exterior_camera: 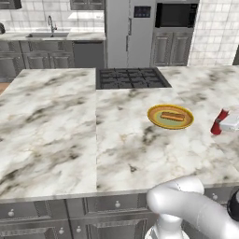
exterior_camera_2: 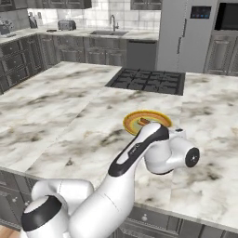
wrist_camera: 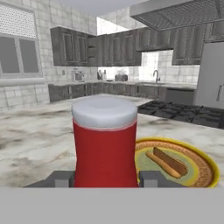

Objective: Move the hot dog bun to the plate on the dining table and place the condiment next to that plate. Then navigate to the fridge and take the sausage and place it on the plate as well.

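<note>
The yellow-gold plate [exterior_camera: 170,116] lies on the marble dining table [exterior_camera: 56,121], right of centre, with the tan hot dog bun [exterior_camera: 172,116] on it. Just right of the plate, my gripper [exterior_camera: 224,123] is shut on the red, white-capped condiment [exterior_camera: 218,122], which leans slightly. The hand view has the condiment [wrist_camera: 105,144] between my fingertips [wrist_camera: 61,178], with the plate [wrist_camera: 205,168] and bun [wrist_camera: 168,162] right behind it. My arm covers part of the plate [exterior_camera_2: 135,120] in the right base view. The pale grey fridge [exterior_camera: 128,32] stands shut behind the table. The sausage is on the plate beside the bun.
A black cooktop [exterior_camera: 130,78] is set into the far middle of the table. Behind it run dark cabinets with a sink [exterior_camera: 46,35] and a wall oven [exterior_camera: 176,15]. Bare marble spreads left of the plate.
</note>
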